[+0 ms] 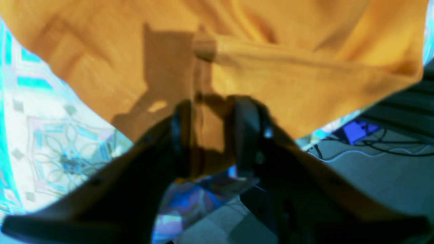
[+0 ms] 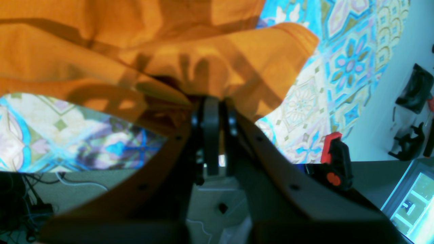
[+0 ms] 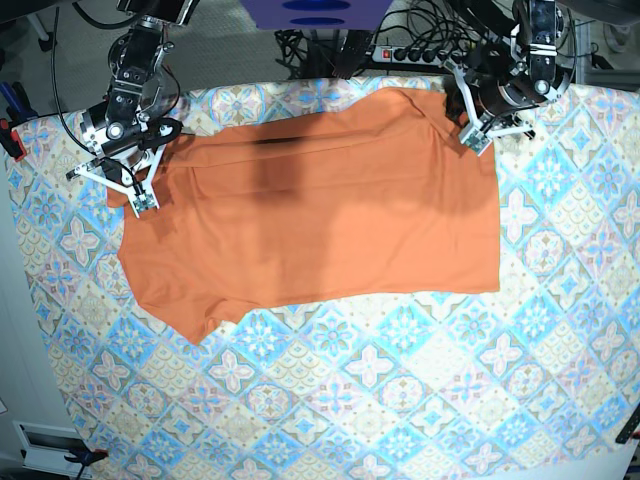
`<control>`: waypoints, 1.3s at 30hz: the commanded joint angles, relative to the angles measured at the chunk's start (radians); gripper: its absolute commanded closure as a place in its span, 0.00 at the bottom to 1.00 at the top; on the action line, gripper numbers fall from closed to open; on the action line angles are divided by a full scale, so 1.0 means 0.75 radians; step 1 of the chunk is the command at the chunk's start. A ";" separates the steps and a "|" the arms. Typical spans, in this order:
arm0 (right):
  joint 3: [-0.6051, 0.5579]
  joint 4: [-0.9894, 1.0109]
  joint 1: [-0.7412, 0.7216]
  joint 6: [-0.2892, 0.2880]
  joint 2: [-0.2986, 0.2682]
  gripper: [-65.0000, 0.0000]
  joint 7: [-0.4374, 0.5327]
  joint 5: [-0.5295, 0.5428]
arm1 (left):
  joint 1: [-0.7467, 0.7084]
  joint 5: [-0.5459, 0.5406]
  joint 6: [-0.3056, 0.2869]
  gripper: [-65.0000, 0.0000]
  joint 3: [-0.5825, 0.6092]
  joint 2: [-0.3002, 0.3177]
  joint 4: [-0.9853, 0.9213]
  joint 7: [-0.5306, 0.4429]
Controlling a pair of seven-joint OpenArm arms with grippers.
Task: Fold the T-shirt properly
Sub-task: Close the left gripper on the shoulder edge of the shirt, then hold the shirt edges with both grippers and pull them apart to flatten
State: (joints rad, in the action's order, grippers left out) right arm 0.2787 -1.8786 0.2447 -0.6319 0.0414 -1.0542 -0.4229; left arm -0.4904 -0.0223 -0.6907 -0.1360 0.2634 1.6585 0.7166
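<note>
At the far left of the base view the right gripper (image 3: 140,197) sits on the left end of the T-shirt (image 3: 310,215), near the sleeve, and its wrist camera shows the two dark jaws pressed together with a pinch of orange fabric bunched just above them, so it is clenched on the T-shirt. The T-shirt lies spread across the far half of the tile-patterned cloth (image 3: 400,400), its long side running left to right, with a folded band along the far edge and a soft shadow across its middle. The near half of the cloth is bare of clothing. At the far right the left gripper (image 3: 474,138) reaches the T-shirt's far right corner; in its wrist view a fold of orange fabric hangs between the dark jaws, which stand slightly apart on either side of it, closing on the T-shirt.
</note>
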 commanded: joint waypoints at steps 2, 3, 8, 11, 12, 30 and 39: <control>0.002 -0.021 -0.010 0.003 -0.007 0.98 0.011 -0.010 | -0.004 -0.004 -0.010 0.77 0.080 0.030 -0.007 0.009; 0.002 -0.021 -0.010 0.003 -0.007 0.98 0.011 -0.010 | -0.004 -0.006 -0.010 0.77 0.103 0.032 -0.007 0.009; 0.002 -0.021 -0.010 0.003 -0.007 0.98 0.011 -0.010 | -0.002 -0.008 -0.010 0.93 0.111 0.028 -0.005 0.009; 0.002 -0.023 -0.008 0.003 -0.007 0.98 0.011 -0.010 | 0.012 -0.014 -0.010 1.00 0.058 0.022 0.001 0.007; 0.002 -0.023 -0.006 0.003 -0.007 0.98 0.011 -0.010 | 0.021 -0.016 -0.010 1.00 0.023 0.008 0.001 0.007; 0.039 -0.035 -0.022 0.013 0.058 0.99 0.134 -0.012 | 0.031 -0.225 -0.010 1.00 -0.360 -0.054 0.093 0.007; 0.024 -0.031 -0.027 0.205 0.087 0.99 0.234 -0.012 | 0.176 -0.200 -0.010 1.00 -0.591 -0.164 0.022 0.019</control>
State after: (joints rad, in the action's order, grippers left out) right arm 0.2955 -1.8832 0.2329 -0.4923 0.1123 -0.8898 -0.4210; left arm -0.3618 -0.1699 -0.7044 -0.5728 0.1272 1.6634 0.7437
